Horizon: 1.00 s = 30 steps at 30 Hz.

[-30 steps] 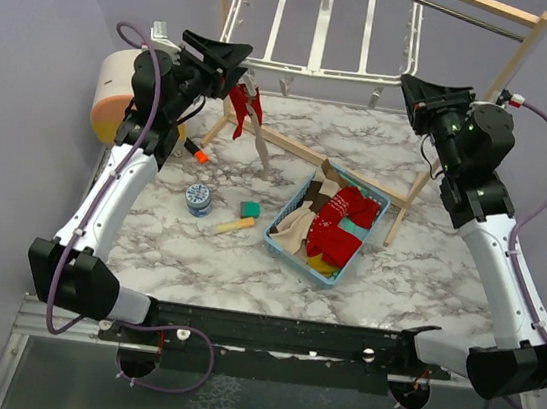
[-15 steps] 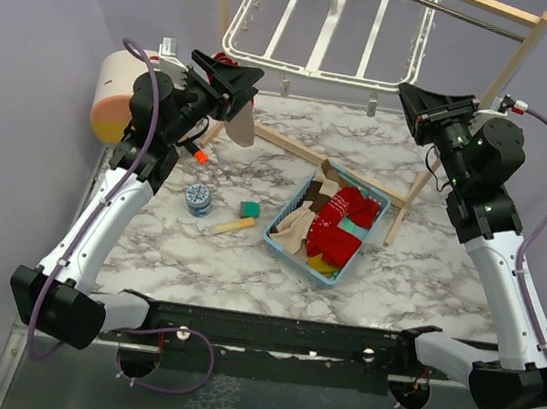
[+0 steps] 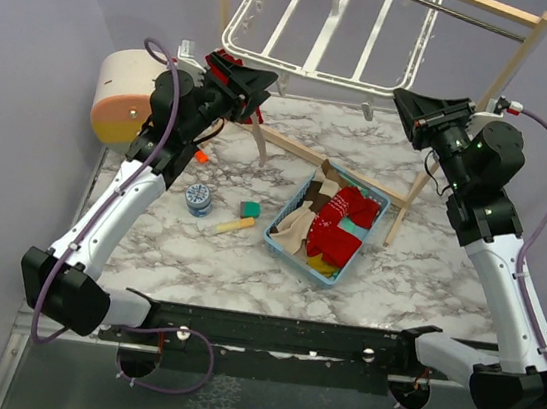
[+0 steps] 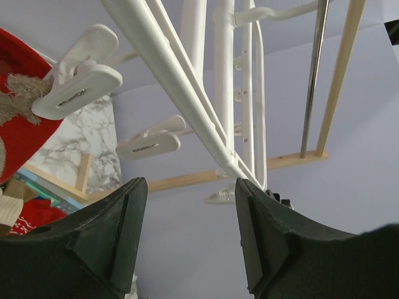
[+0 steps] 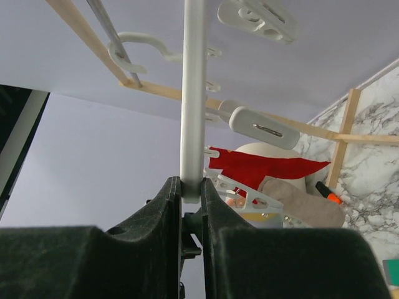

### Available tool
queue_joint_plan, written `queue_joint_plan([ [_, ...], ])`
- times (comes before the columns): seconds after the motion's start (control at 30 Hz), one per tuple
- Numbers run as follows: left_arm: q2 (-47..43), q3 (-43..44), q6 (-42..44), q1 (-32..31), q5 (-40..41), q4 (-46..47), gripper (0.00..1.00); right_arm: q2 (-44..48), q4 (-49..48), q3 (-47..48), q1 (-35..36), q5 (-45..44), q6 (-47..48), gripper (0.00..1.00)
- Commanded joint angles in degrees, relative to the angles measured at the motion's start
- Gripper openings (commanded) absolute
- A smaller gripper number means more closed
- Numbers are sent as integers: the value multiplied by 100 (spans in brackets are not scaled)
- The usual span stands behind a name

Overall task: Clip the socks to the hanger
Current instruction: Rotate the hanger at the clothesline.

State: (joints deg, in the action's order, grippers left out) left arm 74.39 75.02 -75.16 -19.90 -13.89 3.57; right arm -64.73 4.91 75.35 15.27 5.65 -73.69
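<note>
My right gripper is clenched on the hanger. My left gripper stands released below it, near a clip pinching a red sock.

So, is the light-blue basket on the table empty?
No, red socks and a beige sock lie inside the light-blue basket.

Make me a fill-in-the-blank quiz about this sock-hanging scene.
The right hand grips a bar of the hanger, so it is ____.
The left hand, holding nothing, is ____.
A white clip pinches a sock coloured ____.
The other socks lie in a basket coloured ____.
Missing words: shut; open; red; light blue.
</note>
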Motion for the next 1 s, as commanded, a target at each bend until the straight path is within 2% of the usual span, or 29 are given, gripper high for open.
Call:
queue_joint_plan([
  [0.0,111,304,62,-16,127,140,65,161,260,-103,3,350,83,4],
  [0.27,314,379,-25,-84,61,316,66,154,336,-101,3,515,118,7],
  [0.43,385,465,8,-82,69,323,67,262,455,-91,3,288,283,30],
  [0.5,398,477,18,-84,62,328,68,276,491,-72,3,247,324,37],
  [0.97,341,460,77,-82,64,305,68,274,715,184,3,144,488,55],
])
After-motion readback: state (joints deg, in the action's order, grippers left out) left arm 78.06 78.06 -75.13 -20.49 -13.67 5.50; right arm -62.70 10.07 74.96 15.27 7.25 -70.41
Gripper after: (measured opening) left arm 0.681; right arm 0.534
